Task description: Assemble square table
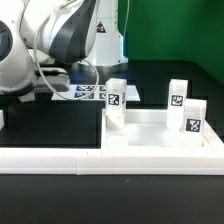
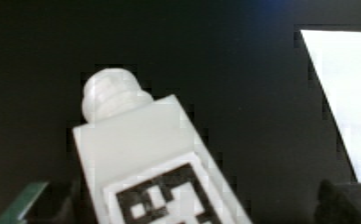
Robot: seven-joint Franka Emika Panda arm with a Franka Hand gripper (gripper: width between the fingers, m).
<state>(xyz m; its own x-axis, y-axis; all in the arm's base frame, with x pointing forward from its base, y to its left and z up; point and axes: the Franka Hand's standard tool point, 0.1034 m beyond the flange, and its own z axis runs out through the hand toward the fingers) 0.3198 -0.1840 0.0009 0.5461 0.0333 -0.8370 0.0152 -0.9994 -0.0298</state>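
The square table top (image 1: 150,140), a white tray with a raised rim, lies at the exterior view's right. Three white tagged legs stand upright at its corners (image 1: 115,96) (image 1: 177,96) (image 1: 192,118). In the wrist view a further white leg (image 2: 150,150) lies on the dark table, its tag toward the camera and its round screw end (image 2: 109,92) pointing away. My gripper (image 2: 187,205) straddles this leg. Its dark fingertips (image 2: 31,205) stand apart from the leg on both sides, so it is open. In the exterior view the arm hides the gripper.
The long white low rail (image 1: 60,155) runs along the front of the scene. The marker board (image 1: 85,92) lies behind the arm's bulk (image 1: 60,35). A white surface (image 2: 346,100) shows beside the leg in the wrist view.
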